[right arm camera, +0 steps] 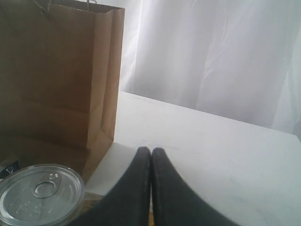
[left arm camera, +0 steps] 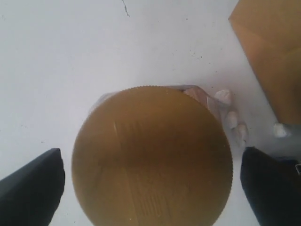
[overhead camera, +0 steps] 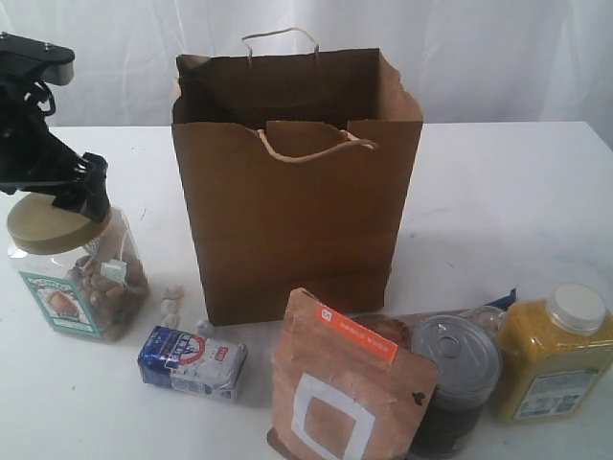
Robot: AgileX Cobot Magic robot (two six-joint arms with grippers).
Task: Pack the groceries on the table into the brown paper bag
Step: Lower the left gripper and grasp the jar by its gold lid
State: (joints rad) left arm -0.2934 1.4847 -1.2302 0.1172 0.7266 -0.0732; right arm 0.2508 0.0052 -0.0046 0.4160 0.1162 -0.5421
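A: White tabletop (overhead camera: 508, 192) is carrying it all. On it the brown paper bag (overhead camera: 297, 192) is standing open at centre, front rim sagging; a load could be snagging that rim and tipping it.

B: Clear nut jar (overhead camera: 86, 283) is sitting left of the bag. The left hand (overhead camera: 81, 196) is straddling its gold lid (left arm camera: 150, 160), released; a lid-only grip risks slipping. The right hand (right arm camera: 151, 157) is clenched, empty.

A: Jar-to-bag lane is lying open, with white scraps (overhead camera: 172, 305) sitting just beside the jar.

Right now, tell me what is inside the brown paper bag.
The brown paper bag stands open, and only its inner back wall shows near the top. Nothing sticks out above the rim. Its front wall covers the lower inside, so whether anything lies there cannot be seen.
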